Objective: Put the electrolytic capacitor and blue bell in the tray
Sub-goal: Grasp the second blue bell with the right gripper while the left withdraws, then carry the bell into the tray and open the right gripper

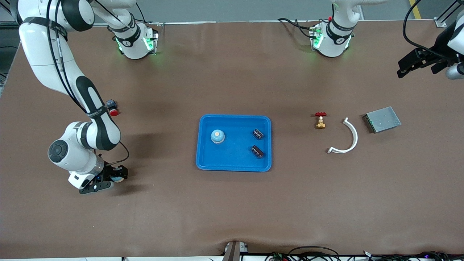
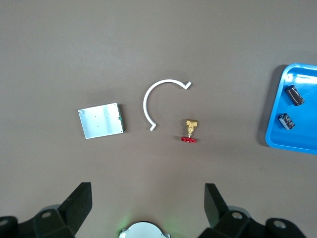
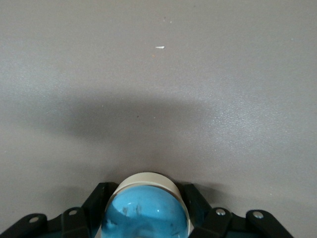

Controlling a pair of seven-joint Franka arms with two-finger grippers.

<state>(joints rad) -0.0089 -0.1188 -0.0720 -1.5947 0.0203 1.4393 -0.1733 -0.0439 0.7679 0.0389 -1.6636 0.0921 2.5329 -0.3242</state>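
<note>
The bright-blue tray point(image 1: 233, 117) lies mid-table and holds a blue bell point(image 1: 217, 136) and two dark electrolytic capacitors point(image 1: 257, 133) point(image 1: 257, 151). My right gripper point(image 1: 115, 176) is low at the table toward the right arm's end, nearer the front camera than the tray. It is shut on a second blue bell point(image 3: 146, 218) with a white base; the black fingers point(image 3: 101, 198) press its sides. My left gripper point(image 2: 147, 203) is open and empty, moving high over the left arm's end point(image 1: 409, 65). The left wrist view shows the tray's edge point(image 2: 304, 134) and both capacitors point(image 2: 295, 95) point(image 2: 287, 121).
A brass valve with a red handle point(image 1: 320, 120), a white curved plastic arc point(image 1: 348, 139) and a flat grey metal box point(image 1: 382, 119) lie toward the left arm's end. A small part with a red cap point(image 1: 113, 108) lies beside the right arm.
</note>
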